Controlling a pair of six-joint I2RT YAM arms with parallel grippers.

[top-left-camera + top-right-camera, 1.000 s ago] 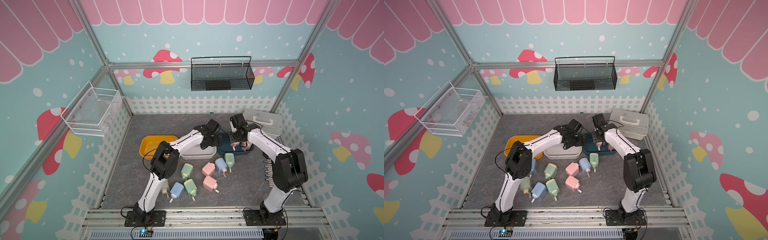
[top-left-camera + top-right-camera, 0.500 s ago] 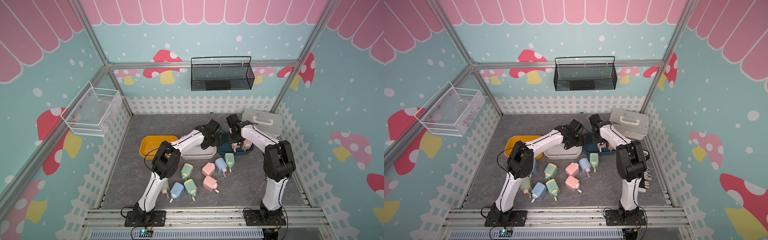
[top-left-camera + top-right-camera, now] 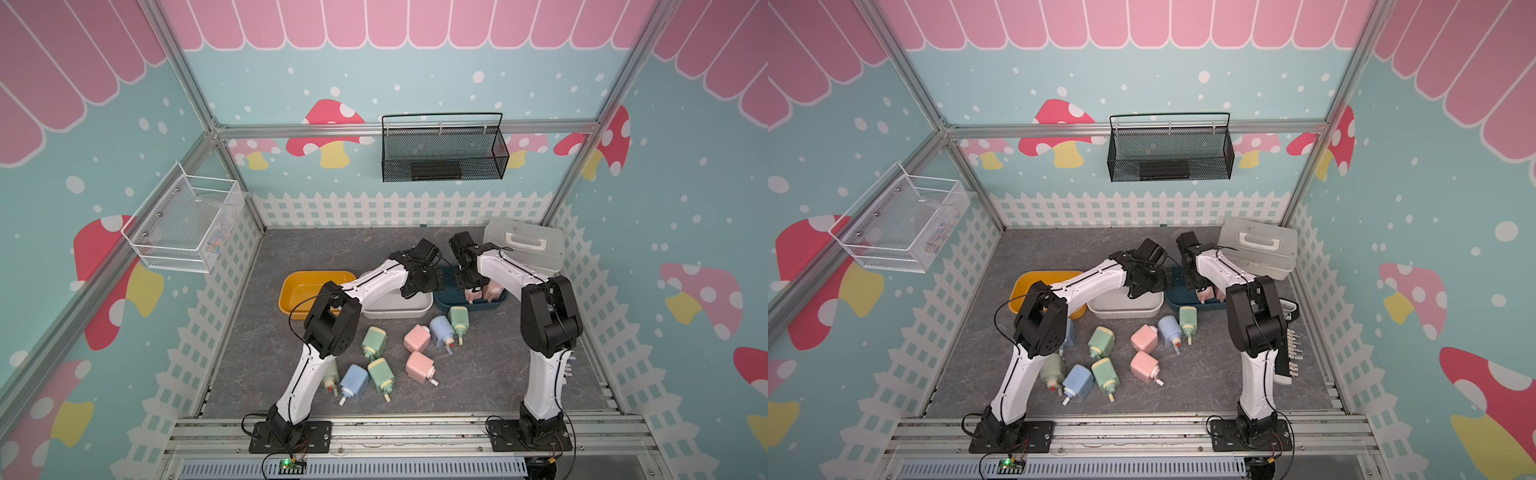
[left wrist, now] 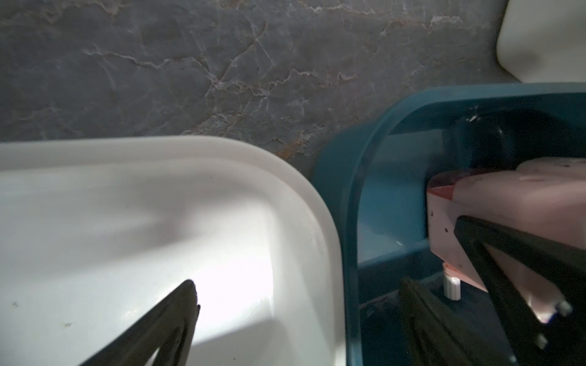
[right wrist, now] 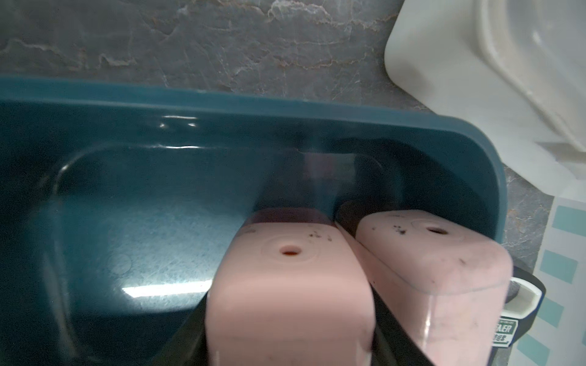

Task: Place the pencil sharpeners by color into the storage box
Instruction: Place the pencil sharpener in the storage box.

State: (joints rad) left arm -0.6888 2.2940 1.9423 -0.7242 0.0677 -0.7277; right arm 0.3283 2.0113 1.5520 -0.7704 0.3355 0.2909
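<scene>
Right wrist view shows the right fingers [image 5: 190,336] pinching a pink pencil sharpener [image 5: 288,285] from both sides, low inside the blue tray [image 5: 253,98]. A second pink sharpener [image 5: 444,269] stands just beside it. It is hard to tell if the two touch.

Since a second ago, the right arm [image 3: 548,320] has swung its elbow in toward the middle of the bench [image 3: 478,386]. Its fingers have gone down lower in the tray. The left arm [image 3: 374,282] has hardly moved. The loose pencil sharpeners [image 3: 417,338] on the bench lie just where they lay before, in front of the trays.

The left fingers [image 4: 171,320] are spread wide with nothing between them. They hang over the spot where the white tray [image 4: 158,152] meets the blue tray.

In both top views the right arm covers most of the two pink ones in the tray. A pale green sharpener [image 3: 330,376] is half hidden behind the left arm. A blue sharpener [image 3: 1069,332] peeks out behind that arm's elbow in a top view. The arm also covers part of the yellow tray [image 3: 291,286]. The white box with a handle [image 3: 523,249] sits at the back right, and both wrist views cut it off at the edge.
</scene>
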